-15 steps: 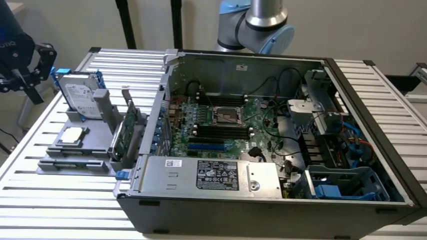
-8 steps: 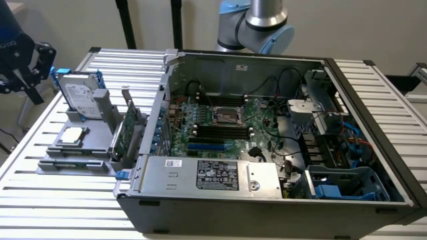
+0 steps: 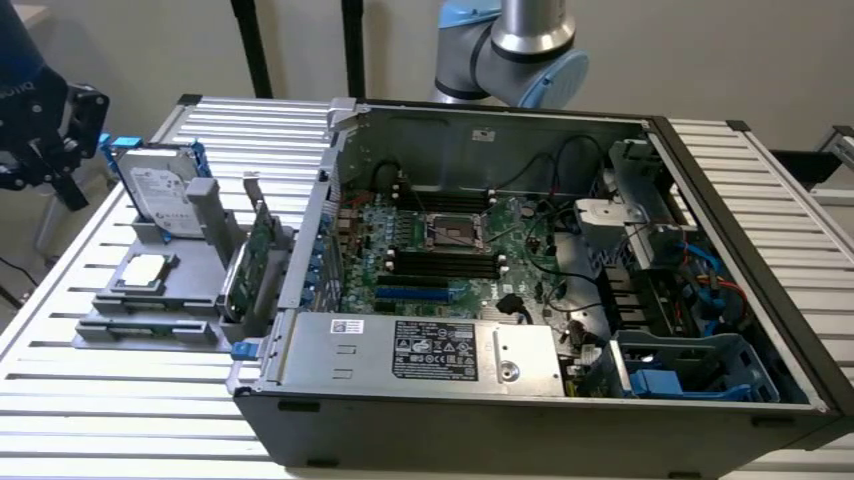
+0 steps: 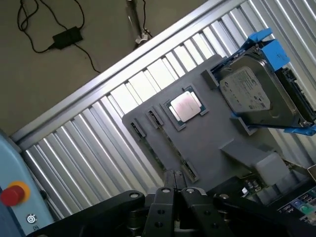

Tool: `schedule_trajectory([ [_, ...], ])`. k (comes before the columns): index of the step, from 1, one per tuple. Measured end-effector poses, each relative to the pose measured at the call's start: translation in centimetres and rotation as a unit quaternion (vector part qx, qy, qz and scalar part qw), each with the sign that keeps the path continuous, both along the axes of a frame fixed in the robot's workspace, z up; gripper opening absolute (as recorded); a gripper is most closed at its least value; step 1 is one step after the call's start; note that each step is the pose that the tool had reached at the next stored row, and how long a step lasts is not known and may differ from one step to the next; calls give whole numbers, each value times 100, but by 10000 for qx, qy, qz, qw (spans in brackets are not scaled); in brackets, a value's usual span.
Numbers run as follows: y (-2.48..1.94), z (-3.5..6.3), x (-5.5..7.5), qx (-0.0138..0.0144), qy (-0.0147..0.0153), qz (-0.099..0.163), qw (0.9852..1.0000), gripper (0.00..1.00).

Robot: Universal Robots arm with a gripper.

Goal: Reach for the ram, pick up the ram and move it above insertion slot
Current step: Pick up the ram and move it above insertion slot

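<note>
The ram (image 4: 163, 149) stands on edge in a slot of the grey holder (image 4: 212, 143), showing as a thin green strip between two clips. In the exterior view the ram (image 3: 150, 326) lies along the holder's front part, below the processor chip. My gripper (image 4: 175, 190) hangs above the holder, its black fingers close together with nothing between them. From outside, the gripper (image 3: 51, 150) is high at the exterior view's left, apart from the ram.
A silver hard drive in a blue frame (image 3: 163, 190) stands at the back of the grey holder (image 3: 200, 275). A processor chip (image 4: 185, 106) lies flat, and a green expansion card (image 3: 254, 270) stands beside the open computer case (image 3: 534, 240). The motherboard's dark memory slots (image 3: 447, 265) lie inside.
</note>
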State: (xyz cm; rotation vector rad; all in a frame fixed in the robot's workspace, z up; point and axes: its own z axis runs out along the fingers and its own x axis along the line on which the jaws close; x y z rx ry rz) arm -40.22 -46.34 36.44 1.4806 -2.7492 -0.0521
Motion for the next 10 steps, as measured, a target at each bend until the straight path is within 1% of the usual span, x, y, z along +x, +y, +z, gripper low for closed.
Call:
schedule_trajectory([
  [3, 0, -11, 0, 0, -1, 270, 9996, 11],
  [5, 0, -19, 0, 0, -3, 450, 9990, 11],
  [8, 0, -31, 0, 0, -4, 727, 9974, 11],
  [10, 0, -39, 0, 0, -5, 909, 9959, 11],
])
